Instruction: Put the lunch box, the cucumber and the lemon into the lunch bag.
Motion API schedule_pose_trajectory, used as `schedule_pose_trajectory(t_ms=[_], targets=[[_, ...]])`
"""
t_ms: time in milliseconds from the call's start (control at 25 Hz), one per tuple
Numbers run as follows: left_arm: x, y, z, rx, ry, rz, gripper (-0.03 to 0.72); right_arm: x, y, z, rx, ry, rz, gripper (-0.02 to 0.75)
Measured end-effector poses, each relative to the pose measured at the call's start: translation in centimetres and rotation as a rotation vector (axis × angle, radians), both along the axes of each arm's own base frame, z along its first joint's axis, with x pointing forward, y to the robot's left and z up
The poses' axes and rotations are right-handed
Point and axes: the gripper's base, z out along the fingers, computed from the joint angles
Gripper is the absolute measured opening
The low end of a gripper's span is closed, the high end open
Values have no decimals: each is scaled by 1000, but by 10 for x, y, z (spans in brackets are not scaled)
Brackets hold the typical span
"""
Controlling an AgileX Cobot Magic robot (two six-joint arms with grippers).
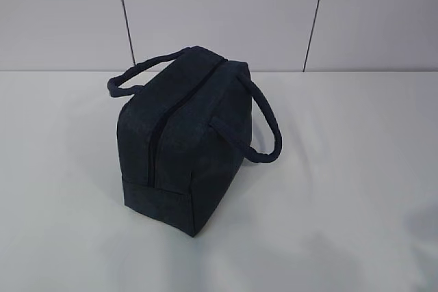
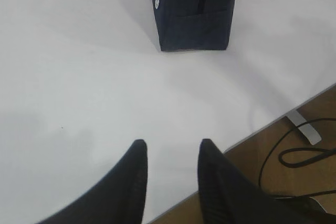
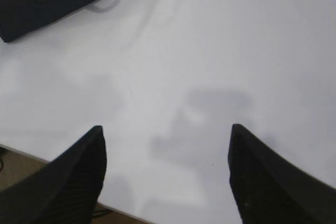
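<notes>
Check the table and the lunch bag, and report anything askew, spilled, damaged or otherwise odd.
Nothing is spilled or damaged. The lunch bag stands upright on the white table, turned at an angle to the table's edge, with its top zipper apparently closed. The oddity: lunch box, cucumber and lemon appear in no view.

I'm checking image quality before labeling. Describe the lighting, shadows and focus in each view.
Exterior view: soft, even light; the lunch bag reads nearly black with little fabric detail and only a faint shadow on the table. Left wrist view: bag sharp enough, the left pincer blurred up close. Right wrist view: the right pincer is soft-edged, with grey shadow patches on the white tabletop between its fingers.
</notes>
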Motion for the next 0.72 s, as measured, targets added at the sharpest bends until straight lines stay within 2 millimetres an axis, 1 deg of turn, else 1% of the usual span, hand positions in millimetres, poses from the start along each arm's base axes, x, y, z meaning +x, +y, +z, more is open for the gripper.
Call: schedule_pose_trajectory(t_ms=[160,280,720], targets=[[6,2,0,16,-50,32,235,2,0,-1,2,-11,0,526],[12,3,-4,33,-80,57,235,2,0,-1,2,-15,-1,526],[14,3,-3,32,-92,69,235,3,0,0,1,-20,-2,526]])
